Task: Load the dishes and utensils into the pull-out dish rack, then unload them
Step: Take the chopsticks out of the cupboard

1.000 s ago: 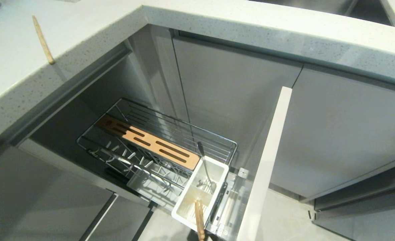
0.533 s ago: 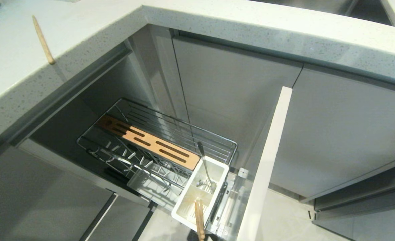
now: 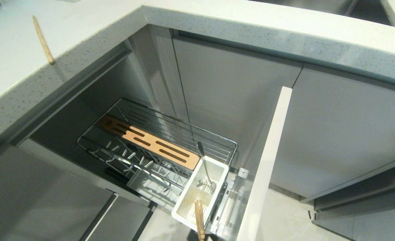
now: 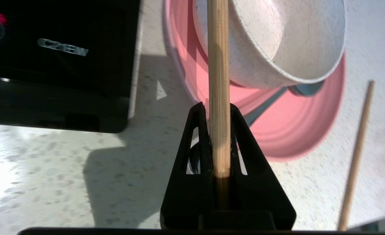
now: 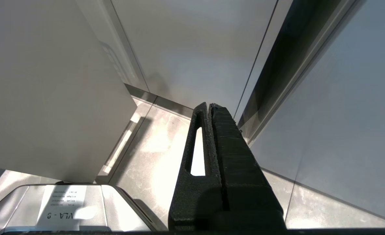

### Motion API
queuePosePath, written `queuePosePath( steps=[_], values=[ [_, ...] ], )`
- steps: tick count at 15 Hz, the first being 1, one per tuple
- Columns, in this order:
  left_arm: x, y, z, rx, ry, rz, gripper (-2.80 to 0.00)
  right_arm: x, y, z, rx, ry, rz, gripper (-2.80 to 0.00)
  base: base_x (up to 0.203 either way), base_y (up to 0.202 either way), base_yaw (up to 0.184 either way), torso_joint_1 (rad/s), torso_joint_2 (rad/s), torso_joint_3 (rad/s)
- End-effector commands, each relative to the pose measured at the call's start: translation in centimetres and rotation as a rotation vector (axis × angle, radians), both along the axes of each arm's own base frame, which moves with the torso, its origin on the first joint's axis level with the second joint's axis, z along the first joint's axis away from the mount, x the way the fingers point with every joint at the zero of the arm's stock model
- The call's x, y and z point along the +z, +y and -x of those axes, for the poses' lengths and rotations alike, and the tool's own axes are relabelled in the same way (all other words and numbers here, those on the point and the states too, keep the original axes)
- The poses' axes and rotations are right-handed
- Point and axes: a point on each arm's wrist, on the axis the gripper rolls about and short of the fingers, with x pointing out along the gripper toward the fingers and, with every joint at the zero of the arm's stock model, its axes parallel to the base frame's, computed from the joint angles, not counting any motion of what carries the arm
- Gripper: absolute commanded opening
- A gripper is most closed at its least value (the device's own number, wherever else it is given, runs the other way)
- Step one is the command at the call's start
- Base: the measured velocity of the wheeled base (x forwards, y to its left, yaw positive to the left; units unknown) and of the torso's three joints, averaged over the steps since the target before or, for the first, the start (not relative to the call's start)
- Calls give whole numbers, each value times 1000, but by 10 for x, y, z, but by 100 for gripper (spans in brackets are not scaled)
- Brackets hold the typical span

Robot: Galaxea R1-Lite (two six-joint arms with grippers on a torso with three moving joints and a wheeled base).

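White tub (image 3: 197,192), lower centre: spoon (image 3: 206,167), chopstick (image 3: 199,219). Cream bowl (image 4: 287,39) on pink plate (image 4: 297,130). Left end effector (image 4: 219,111) pinches light wooden chopstick (image 4: 218,65); right end effector (image 5: 209,107) pressed together.

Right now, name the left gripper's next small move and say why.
Probably lower the left gripper and release its chopstick onto the counter beside the other chopstick: it is shut on it above the counter, plate and bowl already there, rack holding no dishes.
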Motion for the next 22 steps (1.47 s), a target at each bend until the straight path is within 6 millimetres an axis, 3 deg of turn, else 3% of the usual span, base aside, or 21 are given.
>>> queuePosePath(
  steps=[1, 18, 19, 22],
  values=[
    [1, 2, -3, -31, -4, 16, -280, 0, 0, 0, 0, 2, 0, -280, 0, 0, 0, 0, 0, 0],
    [1, 2, -6, -122, -22, 30, -280, 0, 0, 0, 0, 2, 0, -280, 0, 0, 0, 0, 0, 0],
    [1, 2, -6, -120, -22, 29, 0, 0, 0, 0, 0, 2, 0, -280, 0, 0, 0, 0, 0, 0],
    [1, 1, -6, -118, -22, 30, 0, 0, 0, 0, 0, 2, 0, -280, 0, 0, 0, 0, 0, 0]
  ],
)
